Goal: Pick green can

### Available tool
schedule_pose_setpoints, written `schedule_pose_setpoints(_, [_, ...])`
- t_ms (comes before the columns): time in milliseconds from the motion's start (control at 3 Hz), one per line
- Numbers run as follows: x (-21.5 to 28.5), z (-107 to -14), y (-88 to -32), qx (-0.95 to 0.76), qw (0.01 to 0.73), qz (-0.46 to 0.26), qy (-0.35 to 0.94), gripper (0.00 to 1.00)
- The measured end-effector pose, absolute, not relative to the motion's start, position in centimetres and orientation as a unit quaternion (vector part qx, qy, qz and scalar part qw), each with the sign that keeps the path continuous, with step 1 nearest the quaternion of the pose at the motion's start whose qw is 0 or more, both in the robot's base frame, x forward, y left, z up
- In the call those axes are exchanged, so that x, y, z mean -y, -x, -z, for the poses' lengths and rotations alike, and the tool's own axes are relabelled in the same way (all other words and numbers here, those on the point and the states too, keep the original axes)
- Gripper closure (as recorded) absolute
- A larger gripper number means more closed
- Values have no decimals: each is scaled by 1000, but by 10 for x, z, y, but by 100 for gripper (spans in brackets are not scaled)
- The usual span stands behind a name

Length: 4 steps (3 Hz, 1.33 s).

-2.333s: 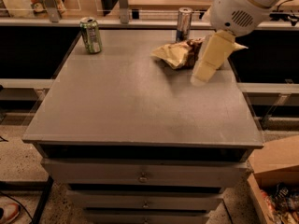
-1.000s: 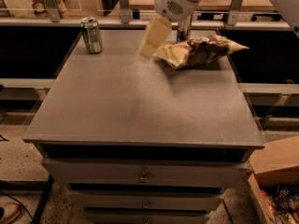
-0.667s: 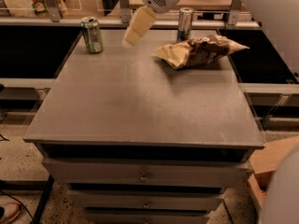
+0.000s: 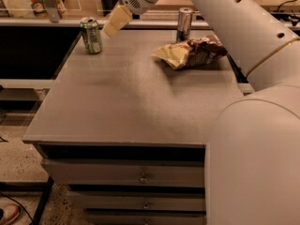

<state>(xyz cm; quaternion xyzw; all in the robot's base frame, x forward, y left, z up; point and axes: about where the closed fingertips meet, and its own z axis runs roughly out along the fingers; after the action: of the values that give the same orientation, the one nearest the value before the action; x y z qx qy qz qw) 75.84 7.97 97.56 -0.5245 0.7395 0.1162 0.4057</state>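
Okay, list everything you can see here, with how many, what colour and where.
Green can: one, green with silver top, upright near the table's far left corner.
Silver can: one, silver, upright at the far edge.
Snack bag: one, yellow and brown, crumpled, lying just in front of the silver can.
Table: one, grey top, middle of the view.
Drawers: at least two, grey with small knobs, below the table top.
Gripper: one, cream, in the air close to the green can's right side in the picture.
Arm: one, white, reaching in from the right.
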Motion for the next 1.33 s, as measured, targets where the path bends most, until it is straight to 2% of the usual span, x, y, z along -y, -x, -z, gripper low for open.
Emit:
schedule_pose_setpoints(333, [-80,-976,-758,-739,406,-116,525,0])
schedule_pose_setpoints(1333, [-168,-940,-825,-697,480,-153,509,0])
